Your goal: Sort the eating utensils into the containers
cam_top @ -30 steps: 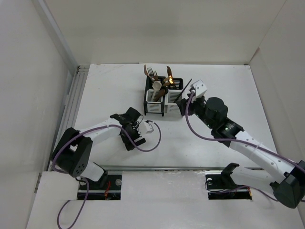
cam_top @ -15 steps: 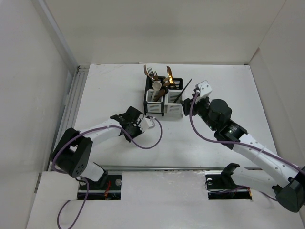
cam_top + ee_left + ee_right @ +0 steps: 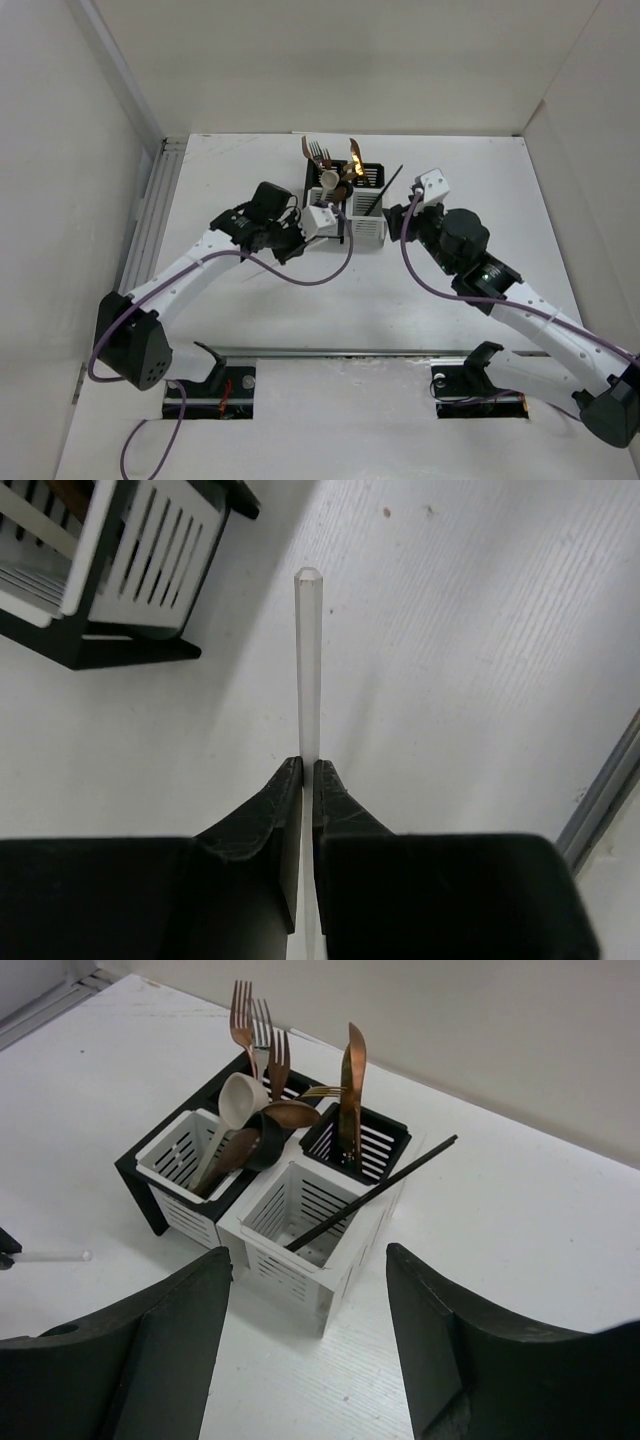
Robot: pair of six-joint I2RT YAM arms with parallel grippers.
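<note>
Left wrist view, left hand (image 3: 308,768) clamped on white chopstick (image 3: 307,660), right hand (image 3: 308,1270) wide, empty, facing containers (image 3: 186,1214).

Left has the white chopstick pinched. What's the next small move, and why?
Probably lift the left gripper and swing it over the caddy. It is shut on the white chopstick, beside the caddy and not above it. The black chopstick already leans in one compartment, so the white one likely goes there too.
</note>
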